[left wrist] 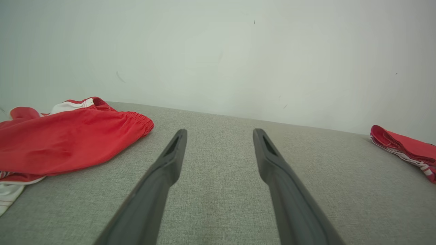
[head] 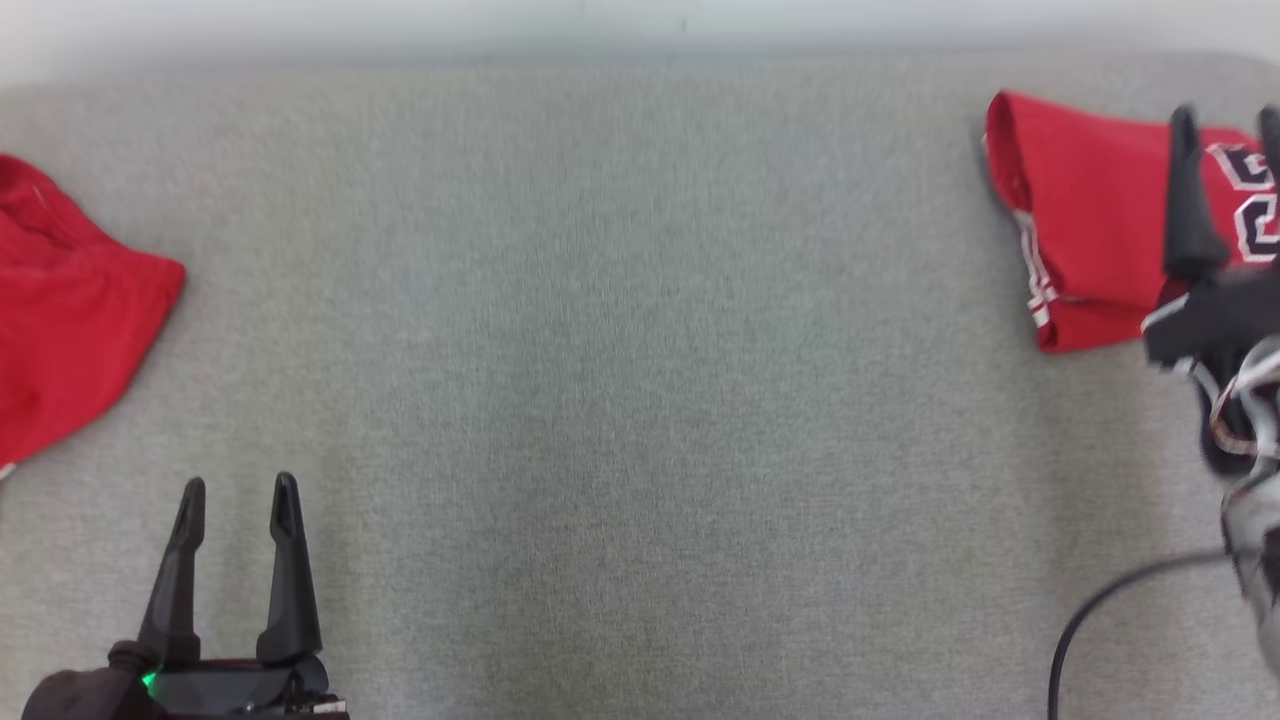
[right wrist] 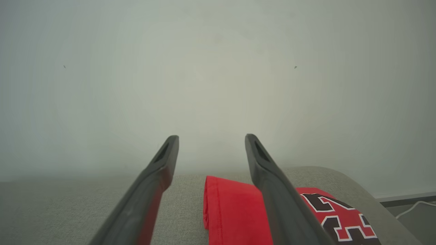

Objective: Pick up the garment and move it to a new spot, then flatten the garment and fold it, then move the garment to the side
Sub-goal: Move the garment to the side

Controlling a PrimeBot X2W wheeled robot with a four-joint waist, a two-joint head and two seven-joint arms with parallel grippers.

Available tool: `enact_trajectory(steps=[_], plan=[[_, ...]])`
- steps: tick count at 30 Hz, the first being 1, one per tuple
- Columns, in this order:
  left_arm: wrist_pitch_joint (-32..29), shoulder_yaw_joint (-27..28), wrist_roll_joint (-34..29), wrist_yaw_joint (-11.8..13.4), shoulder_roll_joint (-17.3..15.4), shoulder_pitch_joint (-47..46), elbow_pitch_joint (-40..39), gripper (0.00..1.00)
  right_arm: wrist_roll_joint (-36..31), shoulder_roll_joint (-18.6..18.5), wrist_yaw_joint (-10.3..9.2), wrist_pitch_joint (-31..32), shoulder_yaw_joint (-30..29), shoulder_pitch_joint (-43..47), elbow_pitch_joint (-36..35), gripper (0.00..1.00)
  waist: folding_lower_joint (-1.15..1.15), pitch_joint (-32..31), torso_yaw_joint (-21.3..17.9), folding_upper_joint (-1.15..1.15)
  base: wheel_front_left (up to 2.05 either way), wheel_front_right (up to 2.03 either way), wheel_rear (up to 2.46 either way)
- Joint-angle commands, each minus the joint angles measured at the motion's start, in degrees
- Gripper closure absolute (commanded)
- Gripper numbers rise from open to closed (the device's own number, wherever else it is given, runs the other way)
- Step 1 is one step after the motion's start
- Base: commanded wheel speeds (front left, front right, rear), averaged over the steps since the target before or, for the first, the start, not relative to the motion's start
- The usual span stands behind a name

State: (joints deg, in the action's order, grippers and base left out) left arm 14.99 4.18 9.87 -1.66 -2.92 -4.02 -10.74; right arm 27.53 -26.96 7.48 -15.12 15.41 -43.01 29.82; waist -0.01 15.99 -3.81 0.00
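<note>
**Both pincers slack, folded garment at 2 o'clock**

Loose red cloth (head: 70,320) at 9 o'clock on the grey pad (head: 640,350). My left pincer (head: 239,482) at 7 o'clock: spread wide, nothing in it, over bare pad. Folded red garment (head: 1090,220), lettered, lies at 2 o'clock near the pad's corner. My right pincer (head: 1227,112) is over it, fingers parted, gripping nothing.

Garment (head: 1090,220) matt cloth; tabletop (head: 620,350) coarse woven fabric.
</note>
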Motion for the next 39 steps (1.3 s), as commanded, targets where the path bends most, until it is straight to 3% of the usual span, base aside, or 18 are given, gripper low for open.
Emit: enact_trajectory(steps=[1, 12, 20, 29, 39], plan=[[0.25, -0.13, 0.65, 0.22, 0.0, 0.89, 0.48, 0.0, -1.06, 0.38, 0.02, -0.06, -1.12, 3.12, -2.51, 0.0, 0.01, -4.52, -0.25, 0.0, 0.0, 0.0, 0.0], [0.25, -1.35, 2.78, 1.19, 0.0, 3.65, 2.72, 0.0, -5.17, 7.16, 0.03, -0.05, -7.1, 25.85, -18.2, 0.0, 0.01, -9.93, 1.73, 0.0, 0.0, 0.0, 0.0], [0.25, -1.35, 2.54, 1.68, 0.02, 5.99, 4.25, 0.0, -12.96, 12.73, 0.02, -0.06, -9.69, 38.89, -24.63, 0.0, 0.01, -12.55, 1.97, 0.0, 0.0, 0.0, 0.0], [0.25, -1.66, 1.61, 2.06, 0.01, 6.73, 4.97, 0.0, -18.84, 18.64, 0.02, -0.06, -7.56, 44.68, -28.13, 0.0, 0.01, -14.61, 1.88, 0.0, 0.0, 0.0, 0.0], [0.25, -3.27, -2.13, 2.76, 0.01, 7.73, 6.82, 0.0, -20.92, 19.38, 0.02, -0.06, -6.79, 43.52, -25.17, 0.0, 0.01, -16.05, 2.32, 0.0, 0.0, 0.0, 0.0]])
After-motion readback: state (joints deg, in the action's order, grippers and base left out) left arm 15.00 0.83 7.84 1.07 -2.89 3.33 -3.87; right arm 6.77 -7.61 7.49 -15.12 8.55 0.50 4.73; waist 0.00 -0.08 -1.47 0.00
